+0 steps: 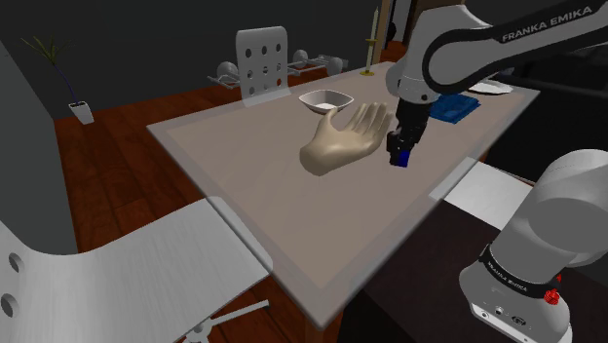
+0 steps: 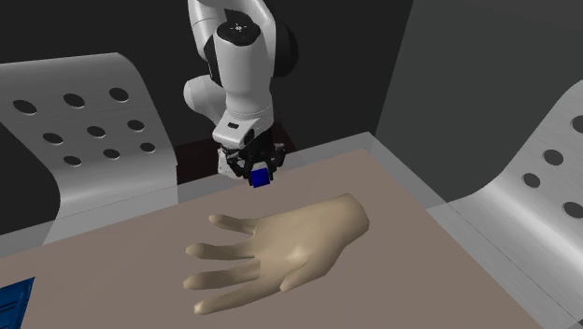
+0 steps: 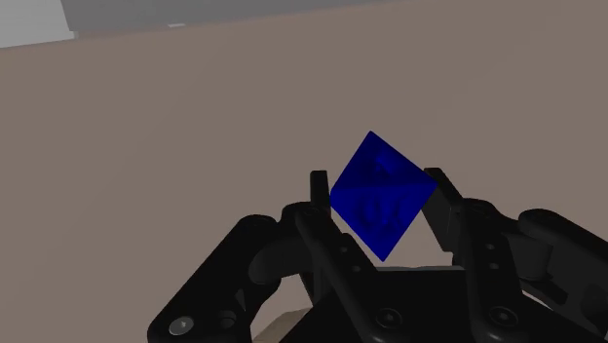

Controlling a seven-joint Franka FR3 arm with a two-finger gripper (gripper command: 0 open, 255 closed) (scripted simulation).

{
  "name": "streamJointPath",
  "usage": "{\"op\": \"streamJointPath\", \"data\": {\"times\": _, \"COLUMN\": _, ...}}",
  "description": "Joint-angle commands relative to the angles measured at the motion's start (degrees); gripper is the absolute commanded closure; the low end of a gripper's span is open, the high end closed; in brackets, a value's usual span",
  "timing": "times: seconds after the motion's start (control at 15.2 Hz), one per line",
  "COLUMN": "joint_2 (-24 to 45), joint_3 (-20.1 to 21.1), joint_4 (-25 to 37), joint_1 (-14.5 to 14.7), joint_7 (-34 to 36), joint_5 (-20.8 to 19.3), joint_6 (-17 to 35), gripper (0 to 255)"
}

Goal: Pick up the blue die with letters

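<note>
Shoulder view: one table (image 1: 244, 166), mid-frame. On it are one beige hand model (image 1: 341, 144) at centre, one white bowl (image 1: 326, 98) above it, and one blue flat item (image 1: 453, 107) and one white plate (image 1: 490, 88) at upper right. There are three chairs, one at top centre (image 1: 261, 58), one at lower left (image 1: 97, 268) and one partly hidden at right, and one potted plant (image 1: 82, 111) at upper left. The gripper (image 1: 399, 151), right of centre just beside the model's fingertips, carries one blue die (image 1: 398, 158). Second exterior view: gripper (image 2: 259, 171) at upper centre, die (image 2: 260, 176) clamped at its tip and apparently clear of the table (image 2: 448, 290). One hand model (image 2: 280, 248) lies below it, with two chairs at the left (image 2: 84, 140) and right (image 2: 533, 178) edges. Wrist view: the two black fingers (image 3: 317, 195) are closed against opposite sides of the die (image 3: 380, 195), which is tilted corner-up, with faint darker marks on its face. Step in hand, by judgement: the grasp is made and the lift is under way. The next move calls for a steady squeeze and a straight rise, away from the hand model.
</note>
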Motion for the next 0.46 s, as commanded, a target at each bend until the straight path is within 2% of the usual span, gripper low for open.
{"op": "streamJointPath", "data": {"times": 0.0, "joint_2": -0.9, "joint_3": 0.0, "joint_4": 0.9, "joint_1": 0.0, "joint_7": 0.0, "joint_5": 0.0, "joint_6": -1.8, "gripper": 255}}
{"op": "streamJointPath", "data": {"times": 0.26, "joint_2": -2.0, "joint_3": 0.0, "joint_4": 3.4, "joint_1": 0.0, "joint_7": 0.1, "joint_5": -0.1, "joint_6": -5.4, "gripper": 255}}
{"op": "streamJointPath", "data": {"times": 0.4, "joint_2": -2.0, "joint_3": 0.0, "joint_4": 3.5, "joint_1": 0.0, "joint_7": 0.1, "joint_5": -0.1, "joint_6": -5.5, "gripper": 255}}
